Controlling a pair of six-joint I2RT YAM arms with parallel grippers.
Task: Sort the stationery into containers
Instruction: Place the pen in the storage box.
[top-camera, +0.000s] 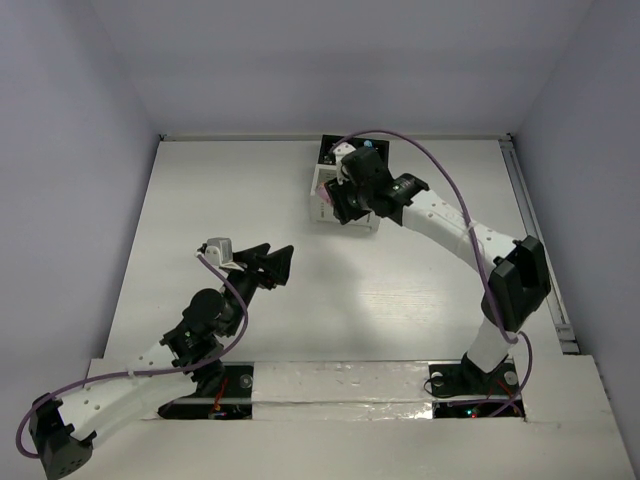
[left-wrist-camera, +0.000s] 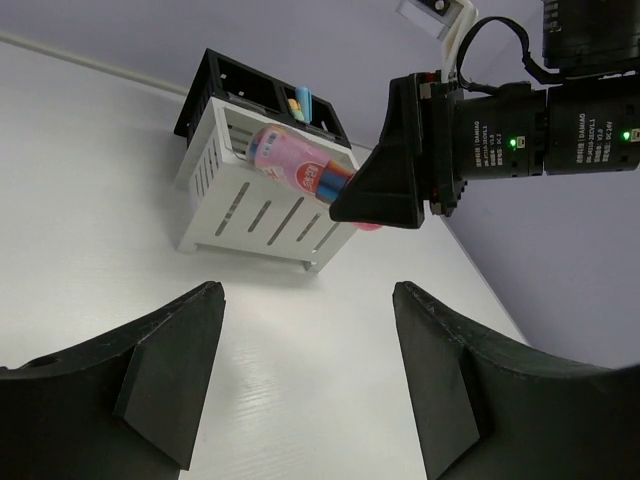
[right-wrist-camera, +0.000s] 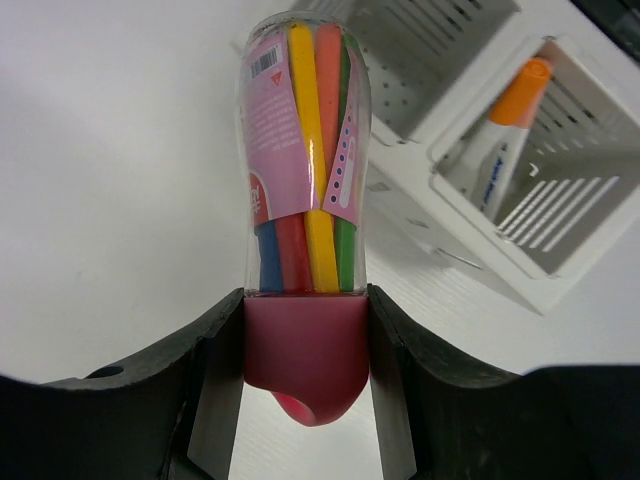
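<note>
One pink cylinder (right-wrist-camera: 305, 190) in right pincer (right-wrist-camera: 305, 305)

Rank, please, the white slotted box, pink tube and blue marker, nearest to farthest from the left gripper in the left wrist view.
1. white slotted box, straight ahead.
2. pink tube, above it, in the right gripper.
3. blue marker, behind, in the black box.
</note>
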